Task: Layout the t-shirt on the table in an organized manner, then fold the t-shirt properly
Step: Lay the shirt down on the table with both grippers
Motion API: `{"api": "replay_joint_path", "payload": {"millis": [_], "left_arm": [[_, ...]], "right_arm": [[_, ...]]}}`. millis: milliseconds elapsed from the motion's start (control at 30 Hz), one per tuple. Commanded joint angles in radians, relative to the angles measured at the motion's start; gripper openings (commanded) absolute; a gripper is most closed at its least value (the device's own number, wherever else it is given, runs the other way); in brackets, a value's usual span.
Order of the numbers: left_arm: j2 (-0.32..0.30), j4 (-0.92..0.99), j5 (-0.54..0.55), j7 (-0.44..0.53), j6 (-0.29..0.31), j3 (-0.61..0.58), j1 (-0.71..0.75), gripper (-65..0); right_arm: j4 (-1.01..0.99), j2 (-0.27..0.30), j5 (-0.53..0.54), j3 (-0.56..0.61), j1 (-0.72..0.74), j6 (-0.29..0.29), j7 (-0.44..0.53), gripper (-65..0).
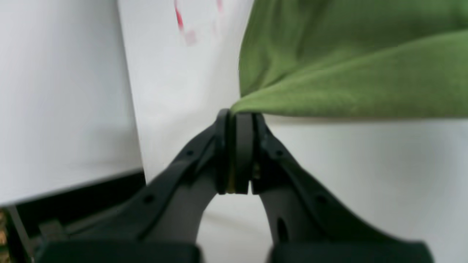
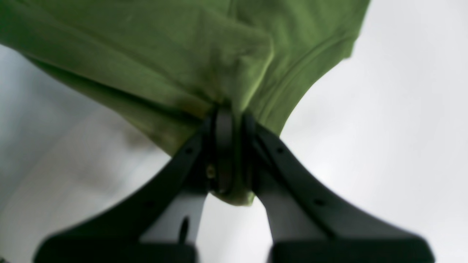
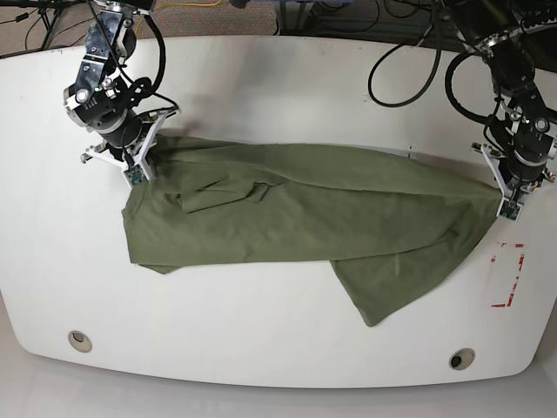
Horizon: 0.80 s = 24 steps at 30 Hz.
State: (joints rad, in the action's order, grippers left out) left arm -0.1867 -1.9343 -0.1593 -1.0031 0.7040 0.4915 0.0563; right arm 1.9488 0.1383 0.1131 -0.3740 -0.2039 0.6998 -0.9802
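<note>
The green t-shirt (image 3: 305, 213) is lying stretched across the white desk (image 3: 278, 87), still wrinkly and twisted in the middle. The left pincer (image 1: 237, 117) is squeezing shut on one tiny corner of the cloth. The right pincer (image 2: 228, 113) is pinching a thicker bunch at the other end. That tiny corner could be slipping out if the arms are pulling too hard. The bunched side may be hiding folded layers, so the shirt could be ending up crooked.
</note>
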Motion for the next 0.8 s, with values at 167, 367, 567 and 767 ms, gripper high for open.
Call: {"api": "replay_joint_path", "payload": {"millis": [167,367,567,767], "left_arm": [[-0.012,-0.014,0.0,0.016,-0.006,0.009,0.099,-65.0],[-0.01,-0.012,0.023,0.017,-0.006,0.013,0.164,-65.0],[-0.014,-0.004,0.037,0.017,-0.006,0.014,0.202,-65.0],[-0.014,-0.009,0.042,0.017,-0.006,0.013,0.196,-65.0]], "right_arm": [[0.024,0.01,0.01,-0.006,-0.079,-0.002,0.011,-62.0],[0.024,0.01,0.012,-0.003,-0.151,-0.002,0.011,-62.0],[0.025,-0.021,0.006,-0.007,-0.185,-0.002,0.011,-62.0],[0.025,-0.022,0.006,-0.024,-0.165,-0.002,0.013,-62.0]]}}
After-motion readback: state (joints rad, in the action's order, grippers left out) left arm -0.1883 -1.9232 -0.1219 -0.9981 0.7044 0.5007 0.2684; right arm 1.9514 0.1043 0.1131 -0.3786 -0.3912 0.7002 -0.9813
